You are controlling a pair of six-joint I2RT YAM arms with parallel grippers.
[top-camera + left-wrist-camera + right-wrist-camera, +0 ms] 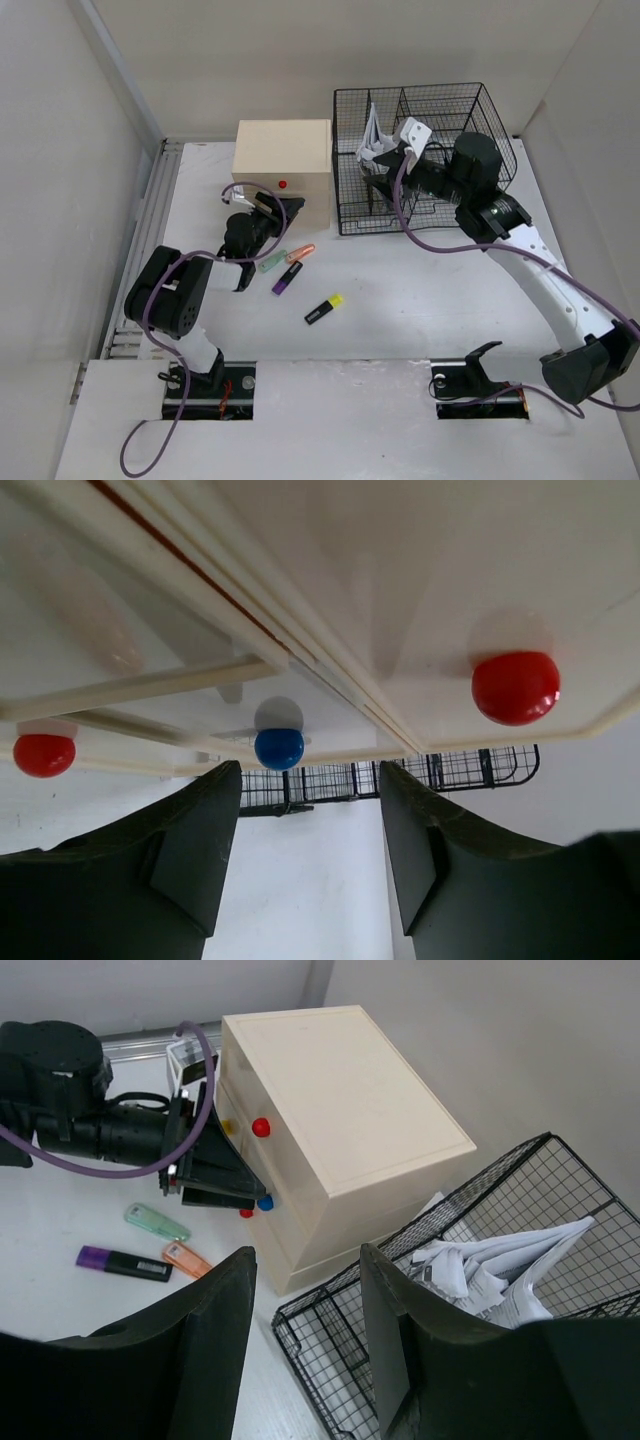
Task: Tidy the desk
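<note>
Reach favours your left end effector (310, 776), jaws wide and empty, the blue knob (279, 748) straight ahead on the drawer box (283, 150) at the back of the desk (420, 290), while your right end effector (305, 1265), likewise parted, hangs over the wire organizer (445, 108)

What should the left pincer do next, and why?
Probably ease forward and close on the blue knob. The left pincer stands open just in front of it on the drawer box, not touching, and four highlighters lie loose on the desk, maybe meant for a drawer.
</note>
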